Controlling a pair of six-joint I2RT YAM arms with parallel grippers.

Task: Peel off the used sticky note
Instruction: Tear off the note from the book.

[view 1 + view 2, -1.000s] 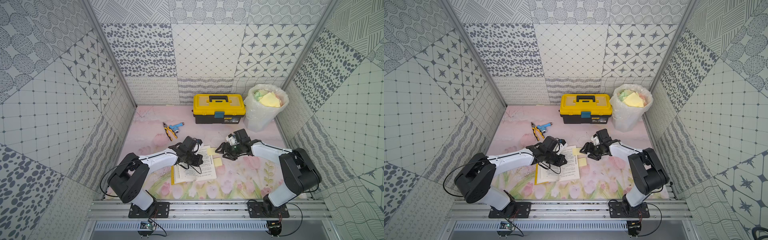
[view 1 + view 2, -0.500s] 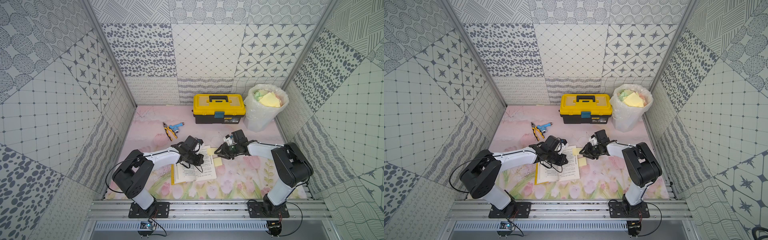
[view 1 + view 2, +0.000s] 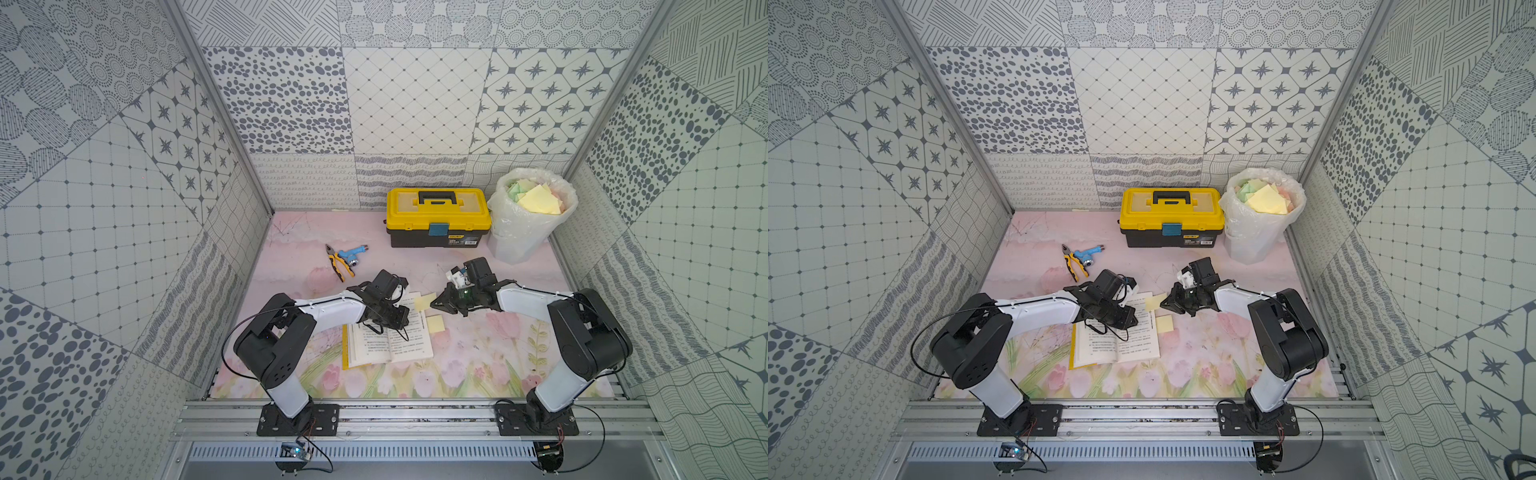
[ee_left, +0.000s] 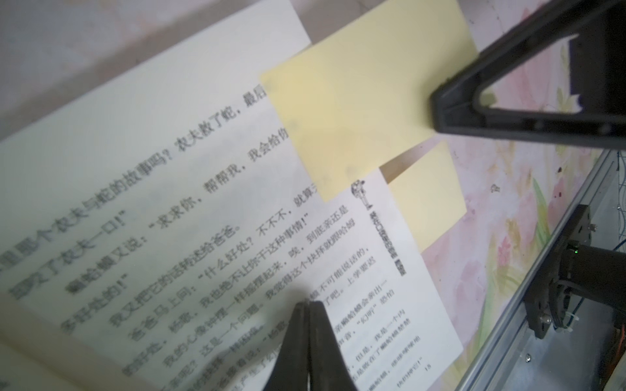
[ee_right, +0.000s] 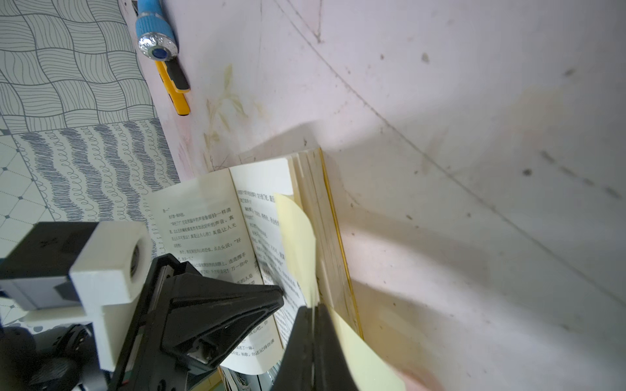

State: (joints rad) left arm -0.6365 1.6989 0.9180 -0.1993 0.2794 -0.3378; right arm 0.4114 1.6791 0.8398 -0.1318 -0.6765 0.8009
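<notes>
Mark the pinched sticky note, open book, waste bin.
pinched sticky note (image 4: 359, 101): left wrist view, centre of its face.
open book (image 3: 415, 349): a top view, bare printed page.
waste bin (image 3: 517, 245): a top view, bag-lined side wall.

3 walls (image 3: 407, 99) of grey-on-white patterned panels, aluminium corner posts (image 3: 219, 108). Surface (image 3: 469, 357): pink floral mat, scuffed toward the back. Aluminium rail (image 3: 415, 415) along front edge. Light even, probably overhead.

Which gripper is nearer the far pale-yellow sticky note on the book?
Right. The right gripper is shut on the free edge of the pale-yellow square paper sticky note; the left gripper, shut, rests on the open white book, clear of the note.
</notes>
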